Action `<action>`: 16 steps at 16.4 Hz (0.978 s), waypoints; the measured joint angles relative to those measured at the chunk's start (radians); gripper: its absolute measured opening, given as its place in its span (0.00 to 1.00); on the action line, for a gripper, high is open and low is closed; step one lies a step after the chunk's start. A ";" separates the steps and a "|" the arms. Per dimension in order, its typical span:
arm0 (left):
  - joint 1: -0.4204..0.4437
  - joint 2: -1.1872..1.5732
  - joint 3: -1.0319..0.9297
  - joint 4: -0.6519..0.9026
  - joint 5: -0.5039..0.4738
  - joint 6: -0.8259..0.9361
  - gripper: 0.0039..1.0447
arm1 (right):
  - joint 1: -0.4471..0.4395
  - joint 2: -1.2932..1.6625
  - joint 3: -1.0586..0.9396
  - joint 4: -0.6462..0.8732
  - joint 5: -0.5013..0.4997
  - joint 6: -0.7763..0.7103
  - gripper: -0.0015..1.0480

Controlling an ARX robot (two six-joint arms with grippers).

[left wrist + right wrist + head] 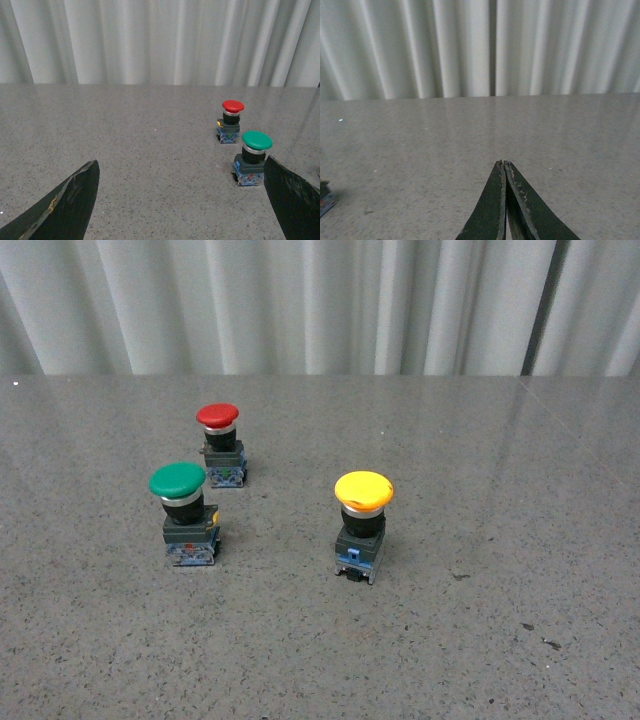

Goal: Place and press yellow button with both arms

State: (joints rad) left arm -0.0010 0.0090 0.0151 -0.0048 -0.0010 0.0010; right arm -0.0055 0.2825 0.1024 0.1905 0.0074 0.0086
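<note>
Yellow button [363, 502] stands upright, untouched — left gripper [180, 200] spread wide should grasp its black body squarely; right gripper [505, 200] pressed together, ready to push.

Green button [177, 481] — red button [217, 416]

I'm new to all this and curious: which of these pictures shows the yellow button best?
The front view: the yellow button stands there whole and unblocked, yellow cap to base. The left wrist view shows only the other two buttons, not it. The right wrist view shows only a bit of it, at the left edge.
</note>
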 joint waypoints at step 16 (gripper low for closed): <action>0.000 0.000 0.000 0.000 0.001 0.000 0.94 | 0.005 -0.278 -0.089 -0.195 -0.008 -0.002 0.02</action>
State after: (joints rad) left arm -0.0010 0.0090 0.0151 -0.0044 -0.0002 0.0010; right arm -0.0002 0.0048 0.0132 -0.0048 -0.0006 0.0063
